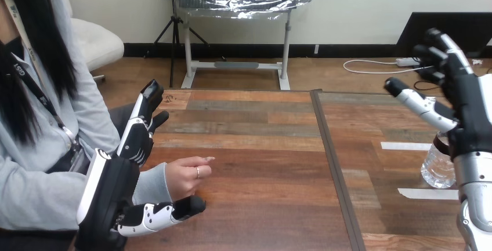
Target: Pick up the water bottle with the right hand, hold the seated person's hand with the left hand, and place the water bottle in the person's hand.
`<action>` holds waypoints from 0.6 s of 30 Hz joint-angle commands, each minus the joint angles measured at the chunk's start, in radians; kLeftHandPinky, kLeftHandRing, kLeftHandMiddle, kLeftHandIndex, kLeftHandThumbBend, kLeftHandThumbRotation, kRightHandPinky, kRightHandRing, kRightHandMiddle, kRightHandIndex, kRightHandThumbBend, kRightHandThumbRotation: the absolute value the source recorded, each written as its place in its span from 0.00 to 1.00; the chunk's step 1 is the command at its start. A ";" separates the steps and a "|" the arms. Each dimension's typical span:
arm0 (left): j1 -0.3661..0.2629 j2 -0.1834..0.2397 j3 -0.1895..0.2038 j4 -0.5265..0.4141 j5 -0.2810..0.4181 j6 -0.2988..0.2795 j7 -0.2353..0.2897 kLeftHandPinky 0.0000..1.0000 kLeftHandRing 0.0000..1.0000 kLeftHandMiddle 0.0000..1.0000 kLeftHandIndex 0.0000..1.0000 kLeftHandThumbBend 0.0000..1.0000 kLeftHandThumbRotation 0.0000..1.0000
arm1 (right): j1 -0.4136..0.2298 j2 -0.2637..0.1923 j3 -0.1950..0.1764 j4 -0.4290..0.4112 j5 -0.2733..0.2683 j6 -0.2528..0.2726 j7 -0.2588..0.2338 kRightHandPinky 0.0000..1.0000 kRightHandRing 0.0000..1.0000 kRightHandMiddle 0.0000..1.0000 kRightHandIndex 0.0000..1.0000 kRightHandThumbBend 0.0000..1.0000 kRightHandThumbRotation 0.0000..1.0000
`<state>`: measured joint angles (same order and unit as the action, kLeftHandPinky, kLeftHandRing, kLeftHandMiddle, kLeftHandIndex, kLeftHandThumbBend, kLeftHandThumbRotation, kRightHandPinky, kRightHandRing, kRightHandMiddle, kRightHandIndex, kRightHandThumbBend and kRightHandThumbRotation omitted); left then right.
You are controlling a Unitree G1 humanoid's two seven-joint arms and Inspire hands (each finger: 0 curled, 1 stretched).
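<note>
A clear water bottle (437, 167) stands on the table at the right, partly hidden behind my right forearm. My right hand (464, 91) is raised above the bottle and apart from it, open, thumb pointing left. The person's hand (184, 177) rests on the table at the left, loosely closed with one finger pointing right. My left hand (132, 146) is open beside the person's wrist. Its straight fingers (146, 109) reach up behind the sleeve and its thumb (168, 211) lies in front, so the wrist sits between them without being gripped.
Two white tape strips (406, 145) (427, 193) lie on the table near the bottle. A dark seam (330, 164) runs front to back between two tabletops. The wooden table (261, 146) has bare room in its middle.
</note>
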<state>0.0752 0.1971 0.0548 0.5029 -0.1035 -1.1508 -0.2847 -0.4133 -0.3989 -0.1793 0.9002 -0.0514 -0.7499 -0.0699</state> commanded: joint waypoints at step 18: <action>-0.059 0.003 -0.001 0.015 -0.002 -0.014 0.000 0.93 0.99 1.00 0.99 1.00 0.55 | -0.164 -0.118 -0.050 0.191 -0.043 -0.037 -0.191 0.89 0.91 0.86 0.96 1.00 0.55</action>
<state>0.0745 0.1960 0.0543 0.5093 -0.1046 -1.1509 -0.2848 -0.4646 -0.4575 -0.2084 1.0483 -0.0970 -0.7649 -0.2388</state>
